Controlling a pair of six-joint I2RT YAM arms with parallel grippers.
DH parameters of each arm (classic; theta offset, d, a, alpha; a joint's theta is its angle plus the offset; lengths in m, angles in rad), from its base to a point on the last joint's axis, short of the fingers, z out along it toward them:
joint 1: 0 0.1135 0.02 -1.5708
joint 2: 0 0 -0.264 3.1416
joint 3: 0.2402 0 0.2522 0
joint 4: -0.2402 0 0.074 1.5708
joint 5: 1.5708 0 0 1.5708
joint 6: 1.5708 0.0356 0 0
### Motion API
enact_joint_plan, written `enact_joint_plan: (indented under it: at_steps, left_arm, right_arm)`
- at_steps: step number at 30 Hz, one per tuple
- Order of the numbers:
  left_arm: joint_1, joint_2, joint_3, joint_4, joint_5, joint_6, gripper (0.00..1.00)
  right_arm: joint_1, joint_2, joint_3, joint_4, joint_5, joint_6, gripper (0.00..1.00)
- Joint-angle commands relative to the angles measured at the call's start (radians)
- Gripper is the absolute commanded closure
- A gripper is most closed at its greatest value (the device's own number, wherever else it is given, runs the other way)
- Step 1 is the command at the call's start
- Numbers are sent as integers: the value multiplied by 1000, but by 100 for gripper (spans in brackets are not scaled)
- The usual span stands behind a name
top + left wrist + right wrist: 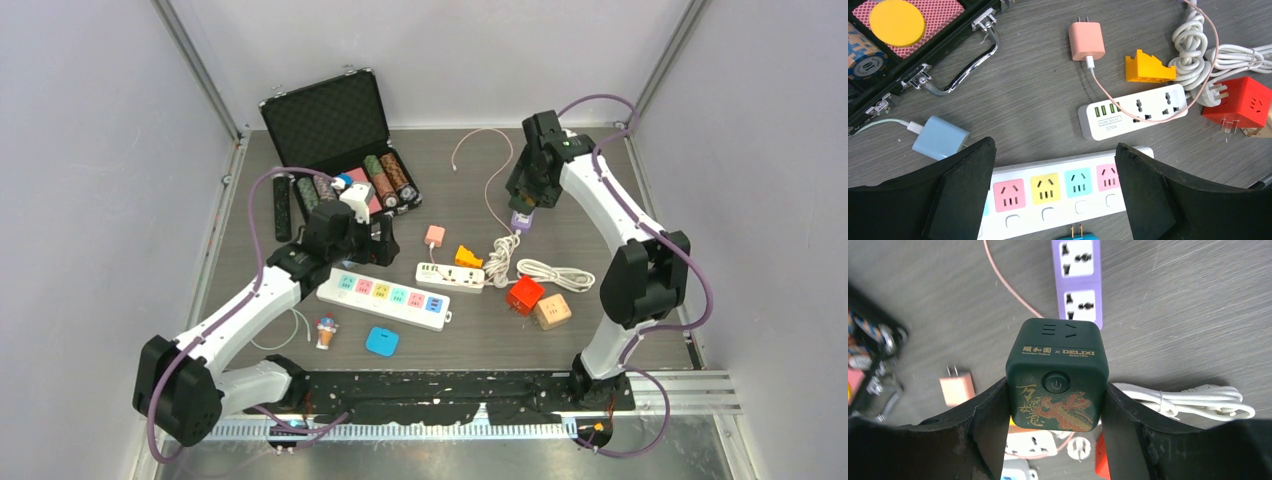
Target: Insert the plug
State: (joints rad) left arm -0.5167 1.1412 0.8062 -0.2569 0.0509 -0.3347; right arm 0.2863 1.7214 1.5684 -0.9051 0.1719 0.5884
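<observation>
The right fingers (985, 425) clamped a dark green cube socket (1056, 375) above the purple power strip (1079, 282); the left fingers (960, 195) hung spread wide over the pastel power strip (1048, 187).

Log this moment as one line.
right gripper: shut on green cube, by purple strip | left gripper: open, over colourful strip

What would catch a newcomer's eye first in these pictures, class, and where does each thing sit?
The dark green cube socket with a gold dragon, clamped in the right gripper near a purple power strip. Next, the white power strip with pastel outlets in the middle, under the open left gripper. Lastly the open black case of poker chips, far left.
</observation>
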Motion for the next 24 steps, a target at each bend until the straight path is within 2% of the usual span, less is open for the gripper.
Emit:
enact_joint_plan:
  at_steps: [1, 3, 10, 13, 24]
  left_arm:
    - [5, -8, 43, 12, 35, -24, 11]
    - [5, -16, 34, 12, 35, -23, 11]
    - [5, -64, -6, 9, 33, -40, 12]
    - [4, -85, -17, -1, 24, -43, 13]
    - [5, -145, -73, -23, 26, -50, 14]
  right_arm:
    - [2, 64, 152, -60, 152, 294, 95]
    - [3, 121, 258, -146, 203, 471, 95]
    - [17, 281, 496, -417, 309, 888, 95]
    - [18, 383, 668, -628, 310, 1057, 95]
    - [24, 406, 640, -612, 240, 1299, 95]
